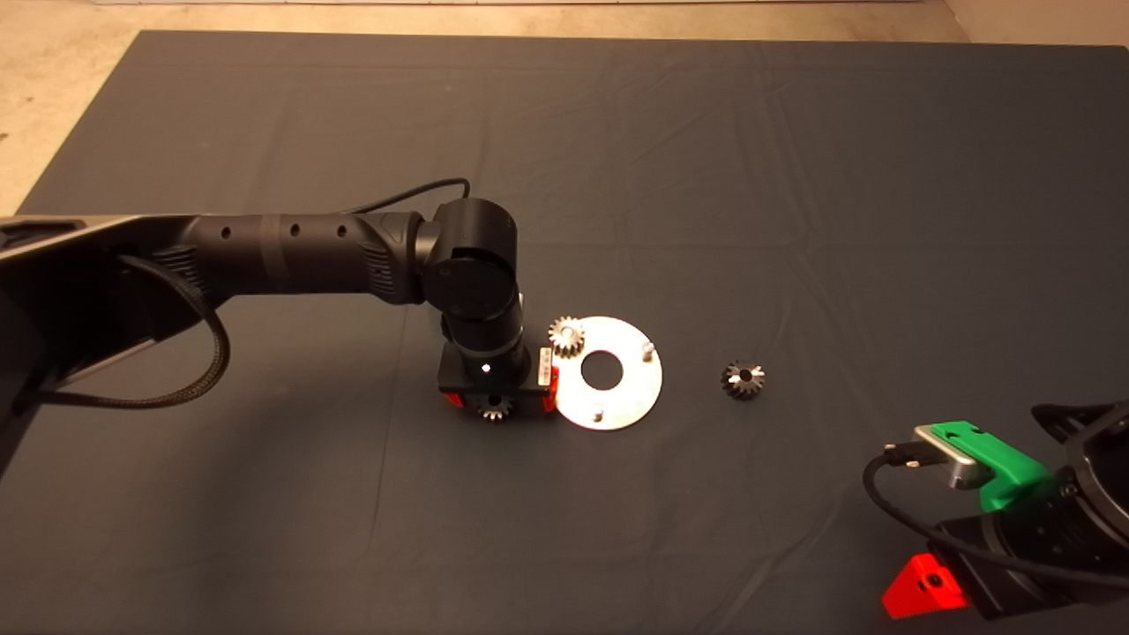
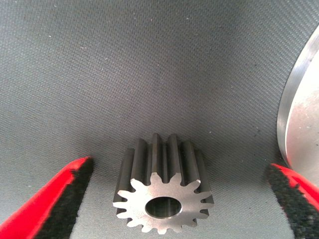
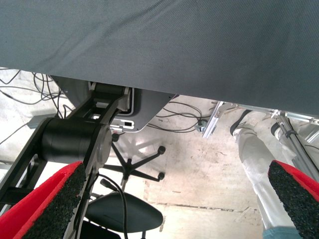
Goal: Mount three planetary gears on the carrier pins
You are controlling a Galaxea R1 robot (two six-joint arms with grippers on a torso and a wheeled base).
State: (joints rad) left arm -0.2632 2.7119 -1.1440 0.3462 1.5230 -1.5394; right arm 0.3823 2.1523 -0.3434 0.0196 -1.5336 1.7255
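The carrier plate (image 1: pixel 631 381) lies flat mid-mat, a round silver disc with a large centre hole. One bright planetary gear (image 1: pixel 566 336) sits on its far-left pin. Two pins stand bare, one at the right (image 1: pixel 648 350) and one at the near edge (image 1: pixel 598 410). My left gripper (image 1: pixel 501 401) is down at the mat just left of the plate, open, with a second bright gear (image 2: pixel 162 194) lying on the mat between its fingers (image 2: pixel 60 199), untouched. The plate's rim (image 2: pixel 299 124) shows beside it. The darker gear (image 1: pixel 743 379) lies on the mat right of the plate.
My right gripper (image 1: pixel 922 593) is parked at the lower right edge, open; its wrist view (image 3: pixel 174 169) looks past the mat's edge at the floor, an office chair (image 3: pixel 127 172), cables and a person's leg (image 3: pixel 256 164). The left arm (image 1: pixel 291 251) crosses the mat's left half.
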